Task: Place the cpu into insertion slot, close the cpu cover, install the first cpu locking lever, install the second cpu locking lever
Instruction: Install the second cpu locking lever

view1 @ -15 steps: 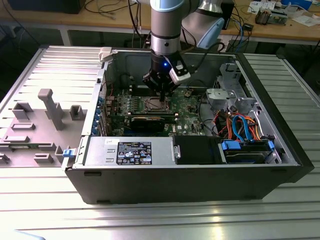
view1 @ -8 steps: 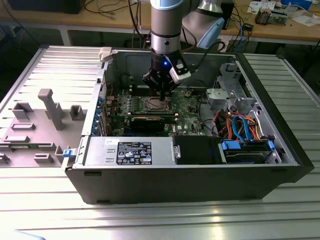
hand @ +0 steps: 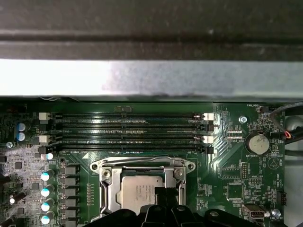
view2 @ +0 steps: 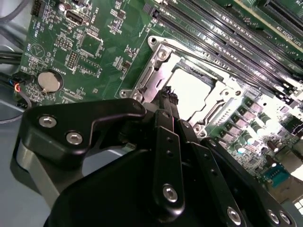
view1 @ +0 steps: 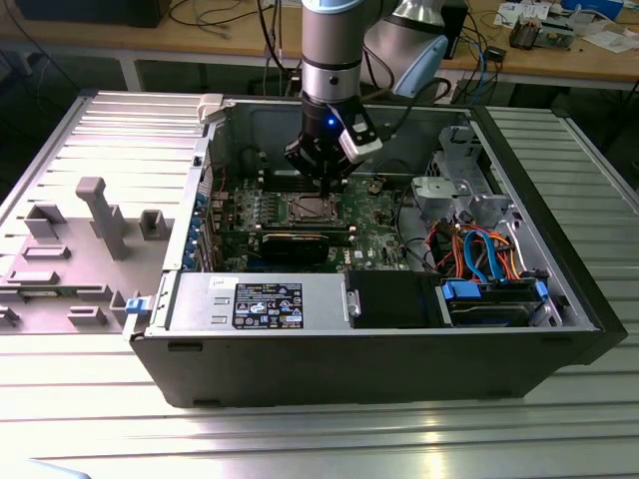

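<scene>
The black gripper (view2: 169, 97) ends in slim fingers (view2: 165, 142) that come together to a narrow tip with no gap showing between them and nothing held in them. That tip hangs just over the near edge of the thin, square, silvery metal cpu cover (view2: 158, 56), which lies flat over the socket.

Taking that cover as the landmark: inside its cut-out centre sits the cpu (hand: 137, 191), a small flat square chip with a pale grey metal top. It is already seated in the insertion slot (hand: 110, 189), the square metal-rimmed socket on the green motherboard (hand: 236, 179). In the second wrist view the chip's top (view2: 191, 92) shows bright through the frame. The thin wire locking levers run close along the cover's sides; I cannot tell whether they are latched.

Beyond the cover's far edge lie four long black memory slots (hand: 128, 132), and off to one side of it a round silver coin battery (hand: 258, 143). In the exterior view the gripper (view1: 324, 180) stands over the socket (view1: 307, 208) inside the open dark grey computer case (view1: 379, 369).

By my judgement the chip and cover steps are done and the lever work is in hand. To do it well, the tip should bear on the lever wire alone, staying clear of the chip's top and the small parts around the frame.
</scene>
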Robot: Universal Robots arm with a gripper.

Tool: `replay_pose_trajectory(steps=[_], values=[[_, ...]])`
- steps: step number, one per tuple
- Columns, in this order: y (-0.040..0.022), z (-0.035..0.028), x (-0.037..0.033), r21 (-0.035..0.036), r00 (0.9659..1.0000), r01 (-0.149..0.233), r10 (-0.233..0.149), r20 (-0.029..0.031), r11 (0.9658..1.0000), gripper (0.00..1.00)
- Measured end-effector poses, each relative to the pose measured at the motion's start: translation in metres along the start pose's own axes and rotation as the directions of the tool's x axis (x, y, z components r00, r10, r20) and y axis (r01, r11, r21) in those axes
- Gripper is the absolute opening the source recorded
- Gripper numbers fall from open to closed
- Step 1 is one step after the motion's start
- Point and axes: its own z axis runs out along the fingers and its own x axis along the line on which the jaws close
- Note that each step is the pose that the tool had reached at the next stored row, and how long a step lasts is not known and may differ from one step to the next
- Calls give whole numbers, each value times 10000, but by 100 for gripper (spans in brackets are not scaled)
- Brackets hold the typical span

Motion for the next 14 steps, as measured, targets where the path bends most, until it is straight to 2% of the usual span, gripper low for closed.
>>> replay_pose_trajectory(steps=[11,14], values=[[-130,8,1,17,10000,-3,3,1,10000,11],[-142,4,2,24,10000,-3,3,-1,10000,11]])
